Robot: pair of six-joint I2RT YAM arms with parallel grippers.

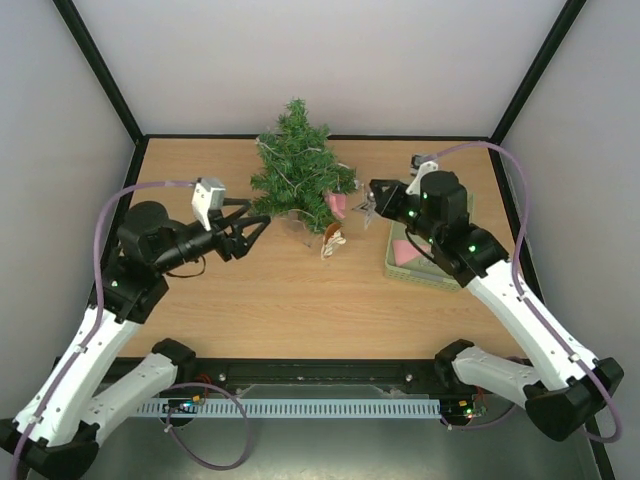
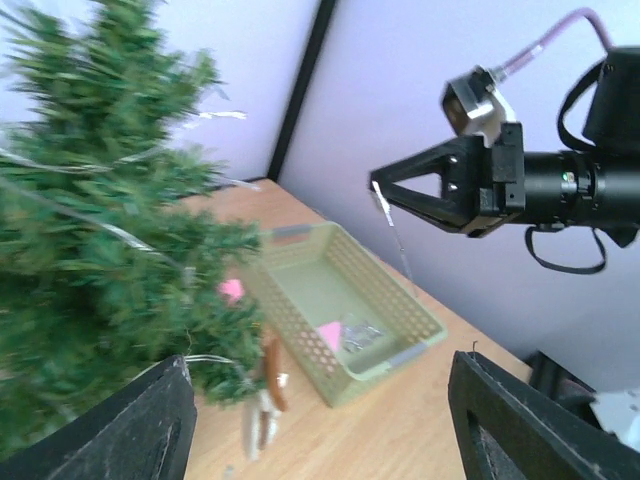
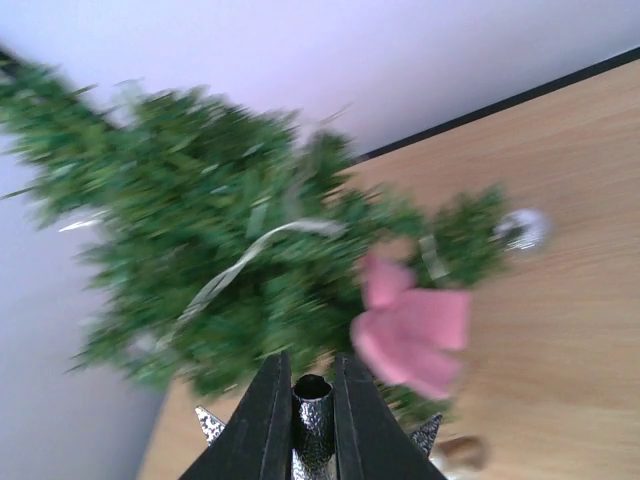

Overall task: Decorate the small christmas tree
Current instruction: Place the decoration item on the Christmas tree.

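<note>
- The left gripper point(image 1: 262, 222) is held low over the table point(image 1: 300, 320), just beside the lower left branches. Its fingers are spread wide and nothing is held between them.
- The right gripper point(image 1: 372, 205) is clamped tight on a silver star point(image 3: 312, 430) by the short tube at its middle. The star is seen nearly edge-on as a thin silvery line at the jaws in the left wrist view.
- A pale green basket point(image 2: 300, 335) is set on the right side of the table beneath the right arm, with a pink piece point(image 2: 330, 335) lying in it.
- A brown ornament point(image 1: 332, 240) is seen at the front of the tree; whether it hangs or lies on the table cannot be told.
- The small christmas tree point(image 1: 298, 170) is stood upright at the middle of the far edge of the table. A pink bow point(image 3: 410, 325) is already hung on its lower right branches.
- The right wrist view is blurred, so the star is only probably a topper.
- If it is one, it should be lifted above the tip, the tube turned mouth down and lined up over the top shoot, then lowered straight.
- The tree could be steadied low on the trunk by the open left gripper, so that it is not tipped. The bow should be cleared on the way up.
</note>
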